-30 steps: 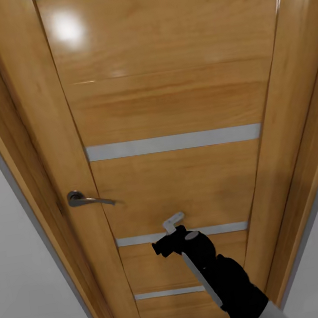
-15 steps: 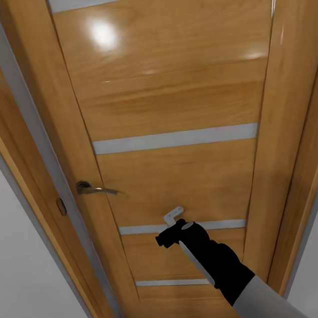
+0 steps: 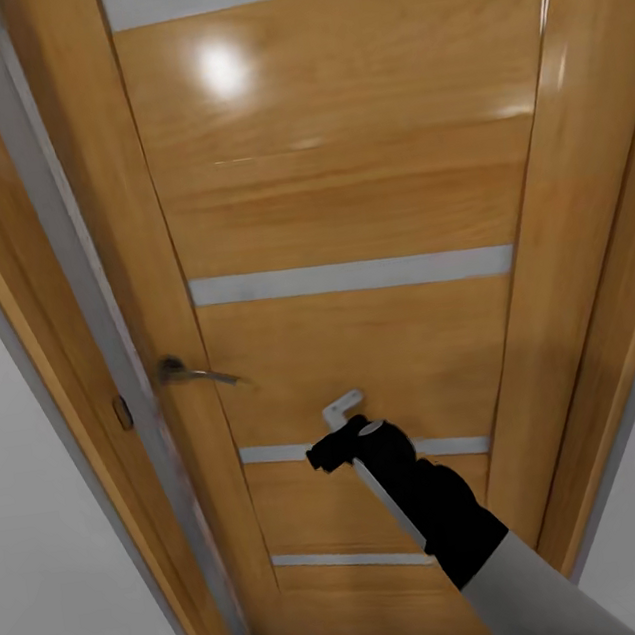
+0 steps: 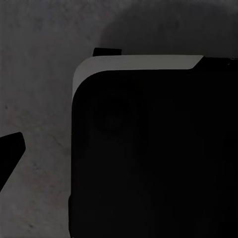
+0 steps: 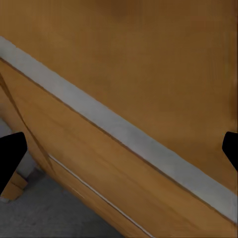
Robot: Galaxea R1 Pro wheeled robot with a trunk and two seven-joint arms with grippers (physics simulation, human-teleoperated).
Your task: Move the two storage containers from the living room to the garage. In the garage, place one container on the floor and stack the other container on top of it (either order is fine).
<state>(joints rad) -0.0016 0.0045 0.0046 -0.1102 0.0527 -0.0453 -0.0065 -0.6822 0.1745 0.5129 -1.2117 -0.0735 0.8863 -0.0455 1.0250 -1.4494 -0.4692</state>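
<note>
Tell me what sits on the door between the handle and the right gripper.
In the head view, only bare wood panel of the door lies between the handle and the right gripper; the frosted strip runs just below that stretch.

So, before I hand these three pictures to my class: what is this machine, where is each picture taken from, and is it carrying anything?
These are simulator renders of a wheeled robot with two arms, steered remotely by a person. The big picture comes from a camera on its head. It faces a light wooden door with frosted glass strips and a metal door handle. The black and white limb reaching up is its right arm, ending in the right gripper close to the door, past the handle's free end.

The other two pictures come from cameras on the wrists. The right wrist camera looks between two dark fingertips, set wide apart, at the door panel; nothing is held. The left wrist camera looks at grey concrete floor and a dark rounded part of the robot itself.
</note>
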